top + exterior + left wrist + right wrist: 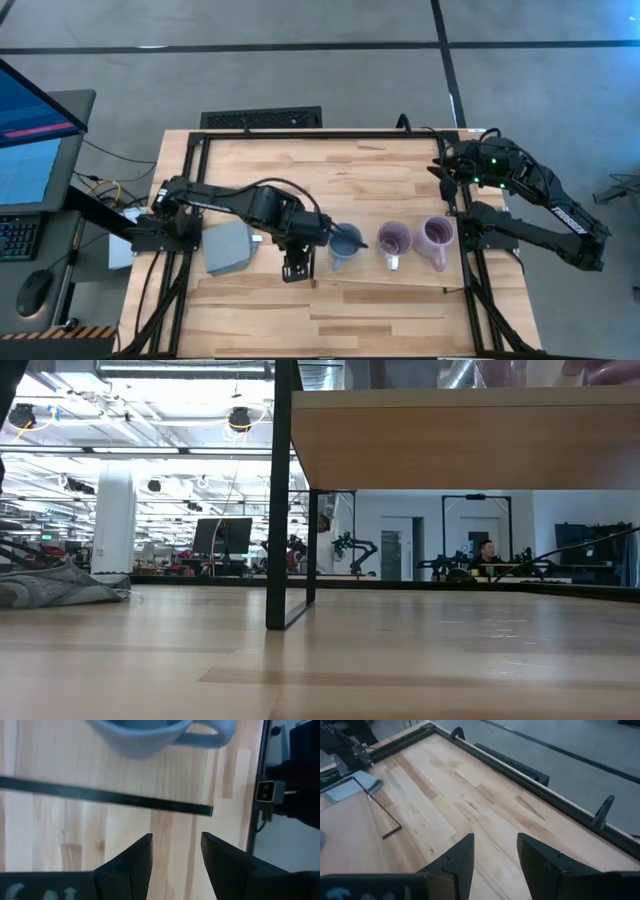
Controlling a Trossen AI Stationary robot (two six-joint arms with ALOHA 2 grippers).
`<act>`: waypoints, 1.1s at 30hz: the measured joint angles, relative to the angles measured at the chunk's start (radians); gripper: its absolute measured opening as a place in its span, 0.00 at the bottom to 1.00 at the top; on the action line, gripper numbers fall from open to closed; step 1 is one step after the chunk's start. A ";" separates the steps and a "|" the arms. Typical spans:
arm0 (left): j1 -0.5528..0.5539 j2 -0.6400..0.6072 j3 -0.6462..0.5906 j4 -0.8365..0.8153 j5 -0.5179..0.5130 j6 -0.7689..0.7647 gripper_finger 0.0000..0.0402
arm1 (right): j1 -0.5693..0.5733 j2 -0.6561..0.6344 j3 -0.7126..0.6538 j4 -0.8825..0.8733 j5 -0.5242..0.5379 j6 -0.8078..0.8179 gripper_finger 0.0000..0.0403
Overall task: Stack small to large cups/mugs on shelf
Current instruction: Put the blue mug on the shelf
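left claw (176, 852) parted, empty | blue-grey mug (145, 735) just ahead, apart

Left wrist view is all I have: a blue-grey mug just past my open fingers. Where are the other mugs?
Observer: In a row beyond the blue-grey mug, away from the left gripper: the middle lavender mug, then the end lavender mug.
Operator: Any stacked?
Observer: No, none sits inside another.
Operator: And the right arm?
Observer: The right gripper is open and empty, near the table's far right corner.
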 joint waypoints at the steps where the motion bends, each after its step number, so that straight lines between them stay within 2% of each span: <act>1: -0.005 0.000 -0.001 0.006 -0.010 0.014 0.39 | 0.000 0.000 0.000 -0.001 0.000 0.000 0.42; 11: 0.020 0.002 -0.084 0.221 -0.040 0.134 0.39 | 0.000 -0.001 0.000 0.006 -0.008 0.037 0.43; 17: 0.042 0.003 -0.116 0.309 -0.002 0.142 0.39 | 0.000 -0.001 0.000 0.006 -0.023 0.036 0.43; 23: 0.052 0.004 -0.121 0.351 0.037 0.100 0.39 | 0.000 -0.001 0.000 0.006 -0.023 0.025 0.43; 33: 0.021 0.004 -0.121 0.370 0.040 0.003 0.39 | 0.000 -0.001 0.000 0.006 -0.023 0.025 0.42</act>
